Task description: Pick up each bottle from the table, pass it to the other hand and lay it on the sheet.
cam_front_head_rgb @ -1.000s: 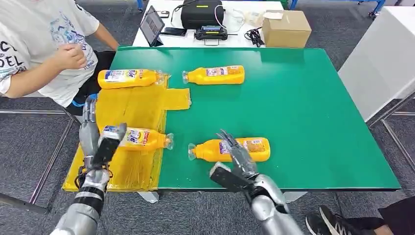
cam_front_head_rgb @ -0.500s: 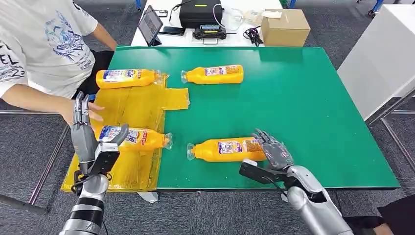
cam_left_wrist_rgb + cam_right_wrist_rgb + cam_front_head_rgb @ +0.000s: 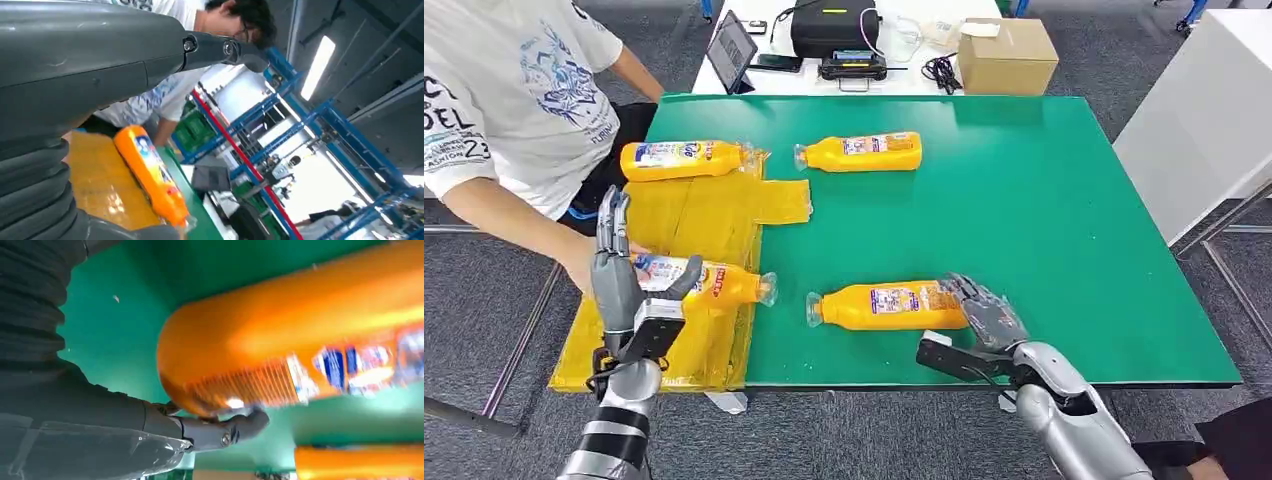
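Four orange plastic bottles with printed labels lie on their sides on the green table (image 3: 1044, 200), long axes all running left–right.

The near bottle on the green (image 3: 886, 305) has its clear cap end pointing left, toward the yellow plastic sheet (image 3: 689, 215), base to the right. The right hand (image 3: 986, 312) sits at that base, fingers spread and touching the end of the bottle – in the right wrist view a fingertip (image 3: 250, 421) presses under the rounded base (image 3: 280, 350); not closed around it.

The near bottle on the sheet (image 3: 714, 282) has its cap pointing right, at the sheet's edge. The left hand (image 3: 629, 290) stands upright over its base end, fingers extended, thumb in the air well above the bottle – holding nothing. A person's hand (image 3: 589, 265) is just behind it, touching the same bottle end.

The far bottle on the sheet (image 3: 686, 158) points cap right. The far bottle on the green (image 3: 859, 152) points cap left, just beside the sheet's corner.
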You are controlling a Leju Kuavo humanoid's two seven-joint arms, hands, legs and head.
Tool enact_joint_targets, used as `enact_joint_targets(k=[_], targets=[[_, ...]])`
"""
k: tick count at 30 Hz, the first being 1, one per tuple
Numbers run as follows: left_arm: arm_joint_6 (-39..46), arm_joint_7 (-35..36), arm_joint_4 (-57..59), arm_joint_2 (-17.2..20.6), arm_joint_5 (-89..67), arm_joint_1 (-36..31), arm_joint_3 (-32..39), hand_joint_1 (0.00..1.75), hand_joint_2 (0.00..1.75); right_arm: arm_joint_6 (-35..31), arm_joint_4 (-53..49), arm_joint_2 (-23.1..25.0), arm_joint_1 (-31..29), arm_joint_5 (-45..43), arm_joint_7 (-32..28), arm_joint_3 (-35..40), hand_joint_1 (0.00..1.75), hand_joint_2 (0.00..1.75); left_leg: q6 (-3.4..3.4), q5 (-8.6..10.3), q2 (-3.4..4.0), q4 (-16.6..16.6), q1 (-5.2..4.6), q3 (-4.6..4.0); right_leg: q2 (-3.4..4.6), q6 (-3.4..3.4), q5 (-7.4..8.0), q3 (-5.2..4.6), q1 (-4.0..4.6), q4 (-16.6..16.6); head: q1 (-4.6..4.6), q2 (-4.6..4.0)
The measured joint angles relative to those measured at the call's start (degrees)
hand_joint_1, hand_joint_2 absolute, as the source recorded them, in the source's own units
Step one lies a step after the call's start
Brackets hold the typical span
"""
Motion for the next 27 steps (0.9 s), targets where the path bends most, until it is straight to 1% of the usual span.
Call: enact_joint_targets(k=[3, 10, 14, 19, 23, 27], targets=[[0.0, 0.0, 0.5, 0.0, 0.3, 0.0, -1.9, 0.0, 1.75, 0.3, 1.0, 0.0, -0.8, 0.0, 0.0, 0.3, 0.0, 1.75, 0.0, 0.0, 0.0, 0.0, 0.01, 0.01, 0.0, 0.0, 0.0, 0.0, 0.01, 0.0, 0.02, 0.0], [0.0, 0.0, 1.2, 0.0, 1.5, -0.1, -3.6, 0.0, 1.75, 0.8, 2.9, 0.1, -2.1, 0.0, -0.2, 0.9, 0.0, 1.75, 0.0, 0.0, 0.02, 0.0, 0.01, 0.0, 0.02, 0.0, 0.0, 0.0, 0.01, 0.0, 0.02, 0.0], [0.0, 0.0, 2.9, 0.0, 3.0, -0.8, -5.6, 0.0, 1.75, 0.6, 7.0, 1.2, -5.6, 1.1, -1.2, 2.0, 0.0, 1.75, 0.0, 0.01, 0.06, 0.0, 0.01, 0.02, 0.04, 0.01, 0.03, 0.0, 0.01, 0.0, 0.0, 0.0], [0.0, 0.0, 5.1, 0.0, 3.8, -1.5, -7.6, 0.0, 1.75, -1.9, 12.5, 3.5, -10.3, 2.9, -1.1, 3.4, 0.0, 1.75, 0.05, 0.06, 0.05, 0.0, 0.01, 0.01, 0.04, 0.04, 0.05, 0.0, 0.01, 0.0, 0.02, 0.0], [0.0, 0.0, 5.9, 0.0, 4.5, -1.5, -8.5, 0.0, 1.75, -2.9, 14.5, 4.4, -13.2, 3.2, -1.0, 3.8, 0.0, 1.75, 0.06, 0.06, 0.06, 0.0, 0.01, 0.01, 0.04, 0.04, 0.05, 0.0, 0.01, 0.0, 0.0, 0.0], [0.0, 0.0, 6.3, 0.0, 5.4, -1.5, -8.8, 0.0, 1.75, -2.9, 15.2, 4.8, -14.6, 3.0, -1.0, 4.1, 0.0, 1.75, 0.06, 0.06, 0.05, 0.0, 0.0, -0.01, 0.03, 0.04, 0.05, -0.01, 0.0, 0.0, 0.0, 0.0]])
